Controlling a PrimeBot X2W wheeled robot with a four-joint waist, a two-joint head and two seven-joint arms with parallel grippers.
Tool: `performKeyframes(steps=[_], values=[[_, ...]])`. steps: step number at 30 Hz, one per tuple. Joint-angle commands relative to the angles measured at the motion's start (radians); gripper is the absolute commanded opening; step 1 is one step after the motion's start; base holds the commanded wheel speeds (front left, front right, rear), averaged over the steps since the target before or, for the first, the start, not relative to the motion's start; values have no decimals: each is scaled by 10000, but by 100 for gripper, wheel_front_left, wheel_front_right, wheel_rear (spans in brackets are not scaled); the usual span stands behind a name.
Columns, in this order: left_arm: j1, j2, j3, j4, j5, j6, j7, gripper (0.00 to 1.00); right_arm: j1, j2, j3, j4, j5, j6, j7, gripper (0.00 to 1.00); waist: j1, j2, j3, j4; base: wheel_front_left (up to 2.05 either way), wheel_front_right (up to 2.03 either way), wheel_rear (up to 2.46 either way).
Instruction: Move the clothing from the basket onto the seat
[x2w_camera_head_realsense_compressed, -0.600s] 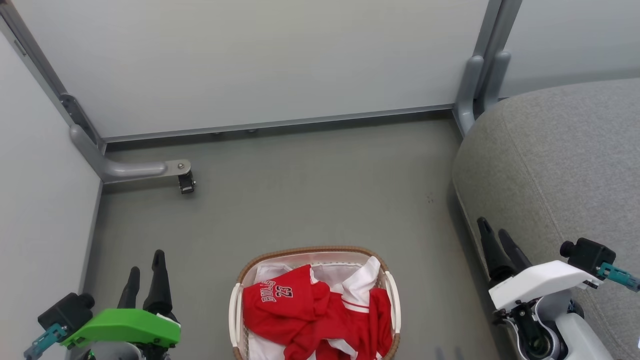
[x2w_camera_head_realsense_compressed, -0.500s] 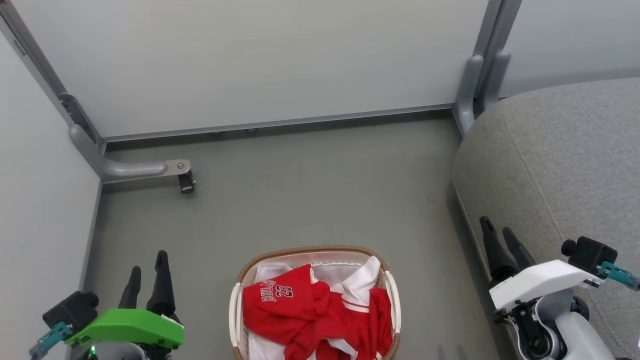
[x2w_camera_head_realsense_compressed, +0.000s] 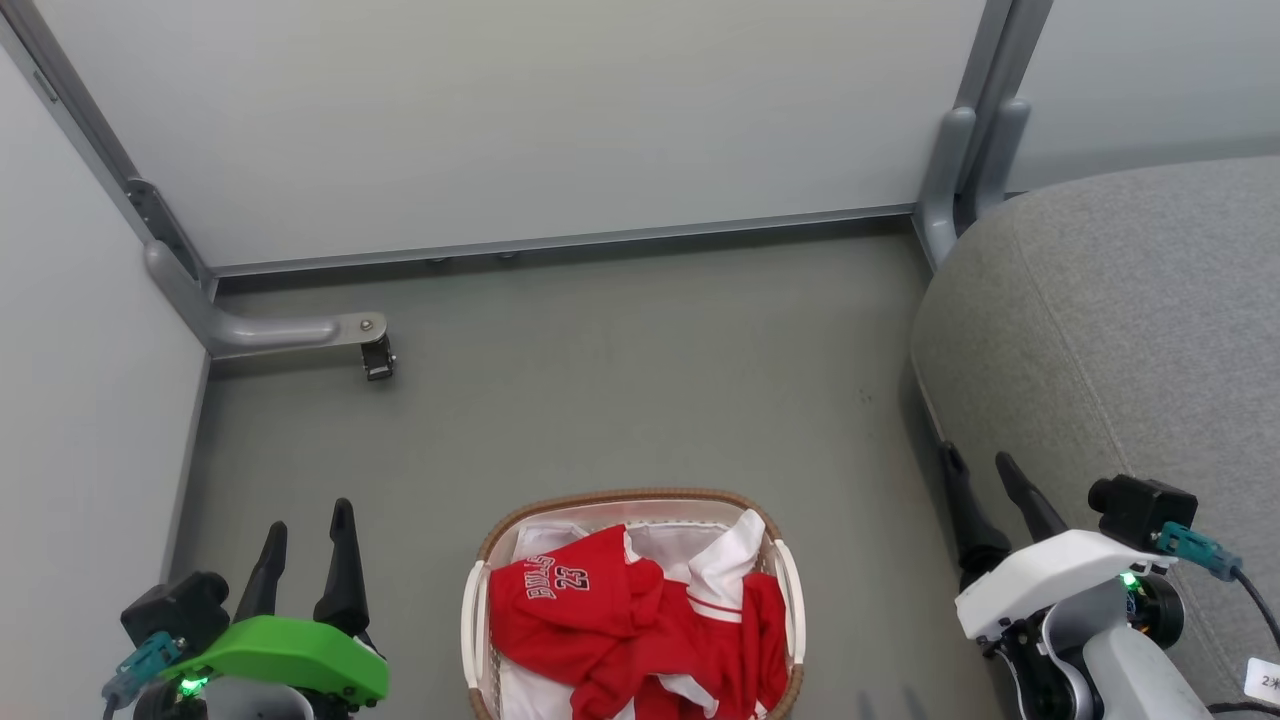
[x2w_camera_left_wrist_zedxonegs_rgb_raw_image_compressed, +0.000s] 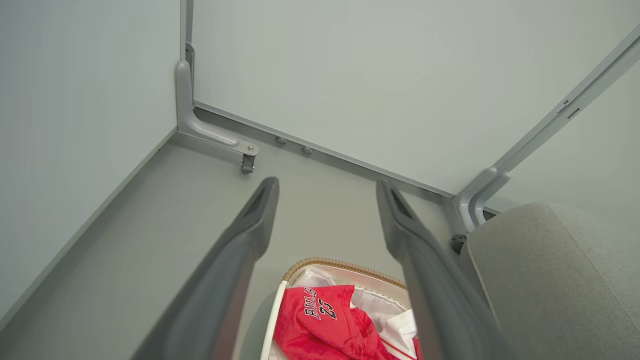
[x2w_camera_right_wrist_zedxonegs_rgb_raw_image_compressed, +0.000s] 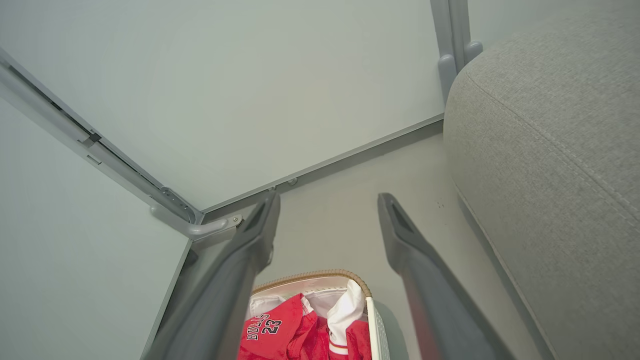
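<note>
There are two grippers hanging above the flat grey floor (x2w_camera_head_realsense_compressed: 620, 380), and each is showing two long dark fingers. The left gripper (x2w_camera_head_realsense_compressed: 309, 515), under its bright green cover, is holding its jaws spread wide with nothing between them. The right gripper (x2w_camera_head_realsense_compressed: 975, 455), under its white cover, is doing the same, jaws wide apart and empty.

Between the two pairs of jaws, and nearer the robot than the fingertips, one oval cream-white perforated plastic laundry basket (x2w_camera_head_realsense_compressed: 620, 497) with a brown woven-look rim is sitting on the floor. It is well apart from both grippers. Its two white side handles are facing outward, one toward each gripper.

The clothing (x2w_camera_head_realsense_compressed: 640, 640), bright red sports fabric with white panels and striped trim, is lying crumpled inside the basket. I can make out one red jersey (x2w_camera_head_realsense_compressed: 560, 600) with white lettering and the number 23, on the side toward the left jaws. How many other pieces are in the heap I cannot tell. A plain white liner sheet (x2w_camera_head_realsense_compressed: 665, 540) is showing behind the red.

One large rounded seat (x2w_camera_head_realsense_compressed: 1120, 330) in grey textured fabric with a seam is bulging just beside the right jaws, on their outer side, with no clothing on it.

One small metal caster bracket (x2w_camera_head_realsense_compressed: 375, 358) is sitting ahead of the left jaws, at the foot of the pale wall panels.
</note>
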Motion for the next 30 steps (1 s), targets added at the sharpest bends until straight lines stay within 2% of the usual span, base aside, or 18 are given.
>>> performKeyframes(steps=[1,10,22,30], values=[[69,122,-39,-61,278,38,-102,100,-211,-26,89,-66,-417,3,-104,100,0,0,14,10,0,0,0],[106,69,-84,-104,1201,226,-334,100,-223,31,228,45,-1571,3,-340,100,0,0,82,49,0,0,0],[228,37,-326,-77,2392,531,-608,100,-212,242,-158,535,-3266,3,-622,100,0,0,129,143,0,0,0],[359,-100,-112,-52,2846,508,-782,100,-253,318,-193,693,-4171,2,-792,100,0,0,144,188,0,0,0]])
